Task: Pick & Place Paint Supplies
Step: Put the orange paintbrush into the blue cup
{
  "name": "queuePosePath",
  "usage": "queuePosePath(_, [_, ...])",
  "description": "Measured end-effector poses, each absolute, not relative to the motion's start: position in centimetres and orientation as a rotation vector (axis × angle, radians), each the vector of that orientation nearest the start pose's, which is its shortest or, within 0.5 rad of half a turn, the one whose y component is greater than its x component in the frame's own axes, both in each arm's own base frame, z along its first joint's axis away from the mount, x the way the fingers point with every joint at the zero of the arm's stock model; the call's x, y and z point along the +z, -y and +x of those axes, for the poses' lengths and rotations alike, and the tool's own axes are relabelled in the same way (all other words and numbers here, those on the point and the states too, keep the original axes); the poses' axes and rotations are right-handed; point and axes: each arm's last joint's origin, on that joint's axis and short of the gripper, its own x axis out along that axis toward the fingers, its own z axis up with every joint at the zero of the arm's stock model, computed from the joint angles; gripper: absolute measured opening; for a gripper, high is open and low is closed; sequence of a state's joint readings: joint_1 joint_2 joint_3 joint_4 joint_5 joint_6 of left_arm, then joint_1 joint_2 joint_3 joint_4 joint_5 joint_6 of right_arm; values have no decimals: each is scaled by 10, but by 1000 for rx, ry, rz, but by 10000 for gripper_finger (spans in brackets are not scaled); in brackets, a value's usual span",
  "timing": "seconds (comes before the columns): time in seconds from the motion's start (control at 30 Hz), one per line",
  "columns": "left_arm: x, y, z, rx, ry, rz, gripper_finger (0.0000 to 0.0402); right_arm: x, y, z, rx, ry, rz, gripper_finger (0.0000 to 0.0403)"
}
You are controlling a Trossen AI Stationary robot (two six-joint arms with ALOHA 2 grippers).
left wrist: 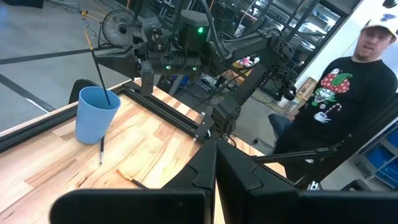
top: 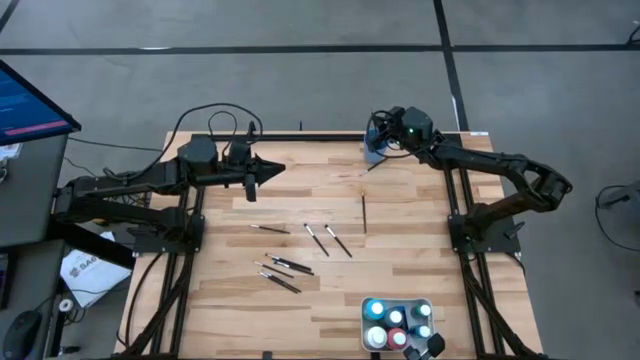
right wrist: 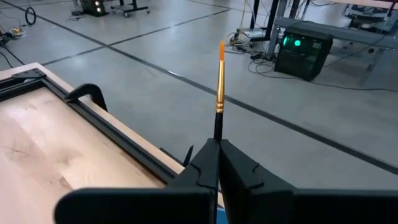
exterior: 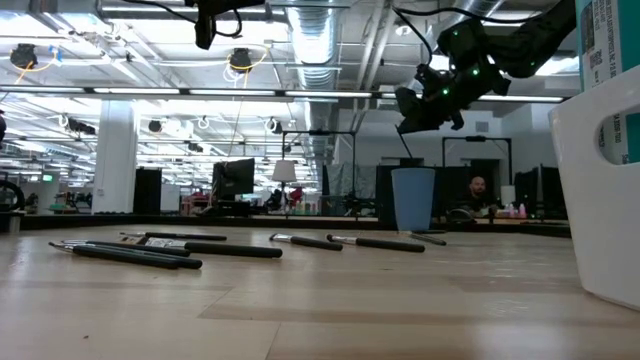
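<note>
My right gripper (right wrist: 217, 144) hangs over the blue cup (top: 375, 152) at the table's far edge, shut on a thin dark paintbrush (left wrist: 99, 78) with an orange tip (right wrist: 221, 51). Several other paintbrushes (top: 316, 238) lie flat on the wooden table around its middle, and one more (top: 363, 213) lies nearer the cup. Several paint bottles (top: 397, 320) stand in the white tray (top: 364, 318) at the near right. My left gripper (top: 270, 170) is shut, holds nothing and hovers above the far left part of the table. My right gripper pinches the paintbrush's dark handle (right wrist: 217, 127) between its two fingers. The fingers come nearly level from the table's right and lie across the brush. The brush stands about upright, orange tip up, and its lower end (left wrist: 107, 99) reaches down into the blue cup.
A short dark brush (top: 374, 166) lies on the table just in front of the cup. In the low view the white tray (exterior: 600, 200) stands close at the right. A person in a dark sweater (left wrist: 339, 99) stands beyond the table's right side.
</note>
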State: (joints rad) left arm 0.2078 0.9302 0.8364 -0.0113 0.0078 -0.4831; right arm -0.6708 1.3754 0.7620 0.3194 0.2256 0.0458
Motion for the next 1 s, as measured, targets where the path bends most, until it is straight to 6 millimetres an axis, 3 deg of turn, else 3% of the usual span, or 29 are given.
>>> queuePosePath(0.77, [342, -44, 203, 254, -42, -481, 4, 241, 188, 227, -892, -313, 88, 10])
queuePosePath(1.0, [342, -44, 203, 254, -43, -478, 57, 241, 188, 227, -891, -313, 88, 57])
